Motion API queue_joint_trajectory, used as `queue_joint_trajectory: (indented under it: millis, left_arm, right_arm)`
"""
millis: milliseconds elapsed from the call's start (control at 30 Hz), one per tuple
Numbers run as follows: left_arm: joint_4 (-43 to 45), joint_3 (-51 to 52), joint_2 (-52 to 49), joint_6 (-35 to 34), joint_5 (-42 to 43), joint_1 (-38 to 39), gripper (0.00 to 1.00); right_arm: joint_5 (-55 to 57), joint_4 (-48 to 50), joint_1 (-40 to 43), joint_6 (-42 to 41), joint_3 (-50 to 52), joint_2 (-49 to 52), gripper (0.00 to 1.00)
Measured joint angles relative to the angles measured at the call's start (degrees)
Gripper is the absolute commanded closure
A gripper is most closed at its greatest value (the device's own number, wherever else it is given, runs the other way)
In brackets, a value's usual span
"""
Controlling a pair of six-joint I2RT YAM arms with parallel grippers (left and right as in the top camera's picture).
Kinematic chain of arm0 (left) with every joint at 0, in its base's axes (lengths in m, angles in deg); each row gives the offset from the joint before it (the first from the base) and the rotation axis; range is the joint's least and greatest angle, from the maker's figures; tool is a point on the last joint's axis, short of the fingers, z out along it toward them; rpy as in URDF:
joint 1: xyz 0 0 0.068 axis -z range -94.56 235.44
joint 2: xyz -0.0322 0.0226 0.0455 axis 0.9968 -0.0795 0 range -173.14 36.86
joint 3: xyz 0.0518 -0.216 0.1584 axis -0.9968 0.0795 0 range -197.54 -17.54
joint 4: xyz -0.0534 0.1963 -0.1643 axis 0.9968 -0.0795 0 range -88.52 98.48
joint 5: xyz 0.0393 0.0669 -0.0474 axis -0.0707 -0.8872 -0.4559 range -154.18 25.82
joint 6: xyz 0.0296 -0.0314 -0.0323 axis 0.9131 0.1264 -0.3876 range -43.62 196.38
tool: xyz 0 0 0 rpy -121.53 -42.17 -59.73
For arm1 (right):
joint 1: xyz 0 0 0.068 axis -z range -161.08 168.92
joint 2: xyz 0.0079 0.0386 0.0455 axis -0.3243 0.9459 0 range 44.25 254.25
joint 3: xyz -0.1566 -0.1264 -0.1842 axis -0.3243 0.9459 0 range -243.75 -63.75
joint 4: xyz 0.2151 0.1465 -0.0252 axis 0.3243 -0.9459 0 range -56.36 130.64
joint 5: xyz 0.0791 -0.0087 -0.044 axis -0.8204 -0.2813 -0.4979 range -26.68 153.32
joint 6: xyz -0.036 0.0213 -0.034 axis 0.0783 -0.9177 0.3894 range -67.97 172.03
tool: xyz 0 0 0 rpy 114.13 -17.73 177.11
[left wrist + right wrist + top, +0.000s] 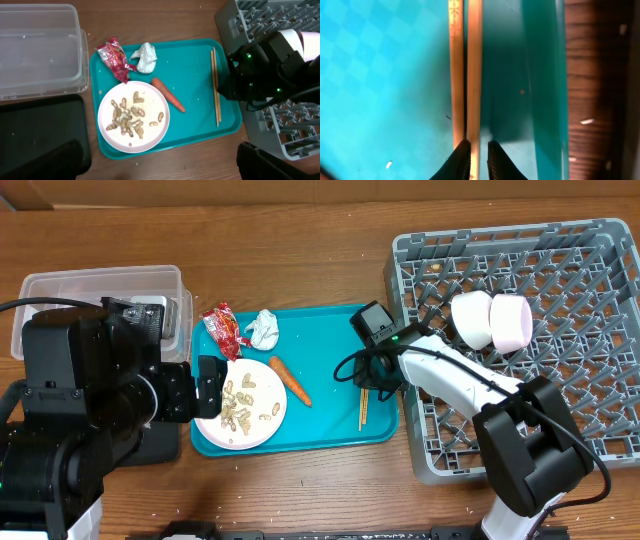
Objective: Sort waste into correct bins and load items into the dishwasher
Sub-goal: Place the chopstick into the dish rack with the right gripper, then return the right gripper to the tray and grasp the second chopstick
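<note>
The wooden chopsticks lie side by side at the right edge of the teal tray. My right gripper is down on them, its jaws nearly shut around the right stick. The white plate holds peanut shells. The red wrapper, white paper ball and carrot lie on the tray. My left gripper is open and empty above the tray's front left. A white cup and a pink cup sit in the grey dish rack.
The clear tub stands at the far left, the black tray in front of it, mostly under my left arm. The teal tray lies between tub and rack. The rack's left wall is right beside my right gripper.
</note>
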Motion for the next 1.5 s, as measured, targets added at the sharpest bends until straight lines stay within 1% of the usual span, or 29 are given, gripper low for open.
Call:
queue_joint_trajectory:
  millis: [133, 200, 233, 333, 433, 533, 667, 767, 867, 967, 1100, 1200, 1267, 1367, 1400, 1500]
  left_arm:
    - [0.0, -0.02, 0.0, -0.02, 0.0, 0.0, 0.0]
    - [0.0, 0.0, 0.0, 0.0, 0.0, 0.0, 0.0]
    - [0.0, -0.02, 0.0, 0.0, 0.0, 0.0, 0.0]
    - [0.0, -0.02, 0.0, 0.0, 0.0, 0.0, 0.0]
    - [-0.02, 0.0, 0.0, 0.0, 0.0, 0.0, 0.0]
    - [0.0, -0.02, 0.0, 0.0, 0.0, 0.0, 0.0]
    - [-0.02, -0.02, 0.0, -0.02, 0.0, 0.0, 0.0]
    - [0.0, -0.02, 0.0, 0.0, 0.0, 0.0, 0.0]
    - [-0.02, -0.02, 0.0, -0.02, 0.0, 0.0, 0.0]
    - [-0.02, -0.02, 0.0, 0.0, 0.0, 0.0, 0.0]
    - [0.0, 0.0, 0.0, 0.0, 0.0, 0.0, 0.0]
    - [0.0, -0.02, 0.0, 0.0, 0.0, 0.0, 0.0]
    - [0.0, -0.02, 0.0, 0.0, 0.0, 0.0, 0.0]
    - [0.0, 0.0, 0.0, 0.0, 0.0, 0.0, 0.0]
    - [0.0, -0.02, 0.0, -0.02, 0.0, 0.0, 0.0]
    - [0.0, -0.02, 0.0, -0.02, 0.0, 0.0, 0.0]
  right_arm:
    - [-0.42, 1.51, 0.0, -0.26, 1.88, -0.13, 0.84]
    - [-0.46, 2.05, 0.0, -0.37, 2.45, -0.44, 0.9]
    - [-0.48, 2.19, 0.0, -0.55, 2.64, -0.55, 0.96]
    - [-0.44, 1.36, 0.0, 0.15, 2.62, -0.76, 0.96]
    - [-0.68, -2.97, -0.31, 1.25, 1.14, -0.76, 0.96]
    - [-0.5, -10.71, -0.68, 2.97, -4.39, -0.76, 0.96]
    - [0.83, -16.55, -0.68, 4.17, -14.4, -1.6, 0.96]
    - [3.23, -20.11, -0.09, 5.44, -21.55, -4.09, 0.96]
    - [5.18, -21.51, 2.19, 7.85, -25.18, -7.02, 0.96]
    - [6.58, -21.92, 6.8, 12.24, -26.18, -8.83, 0.96]
    - [7.65, -21.94, 12.68, 18.73, -26.21, -8.04, 0.96]
    - [7.74, -21.77, 14.6, 22.32, -26.18, -6.67, 0.96]
    - [7.3, -21.59, 14.71, 23.96, -26.1, -5.27, 0.85]
    - [7.1, -21.27, 14.12, 25.49, -25.77, -3.32, 0.76]
    - [7.32, -21.38, 13.79, 25.7, -25.7, -3.04, 0.74]
    - [7.72, -22.12, 12.04, 25.75, -25.73, -3.08, 0.71]
